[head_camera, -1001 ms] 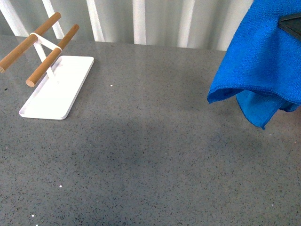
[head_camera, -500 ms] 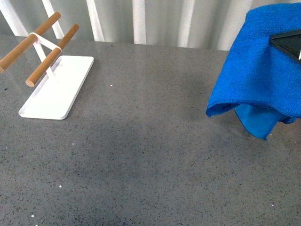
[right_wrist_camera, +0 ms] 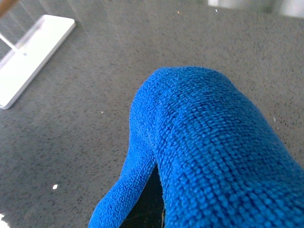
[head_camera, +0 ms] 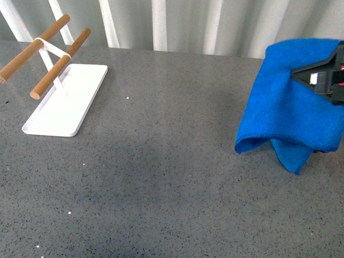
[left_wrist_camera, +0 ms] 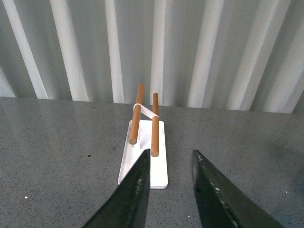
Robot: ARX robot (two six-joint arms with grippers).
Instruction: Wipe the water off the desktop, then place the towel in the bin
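Far right of white tray, right jaws clamp blue towel over tabletop; left jaws apart, empty, facing tray.

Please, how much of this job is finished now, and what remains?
The wiping is not done yet: the towel is still being lowered to the desktop. In hand: the right tool holds the towel, hanging at the desktop's right side. The left tool is open and empty. Left: wiping up the water, then putting the towel in the bin, which no view shows.
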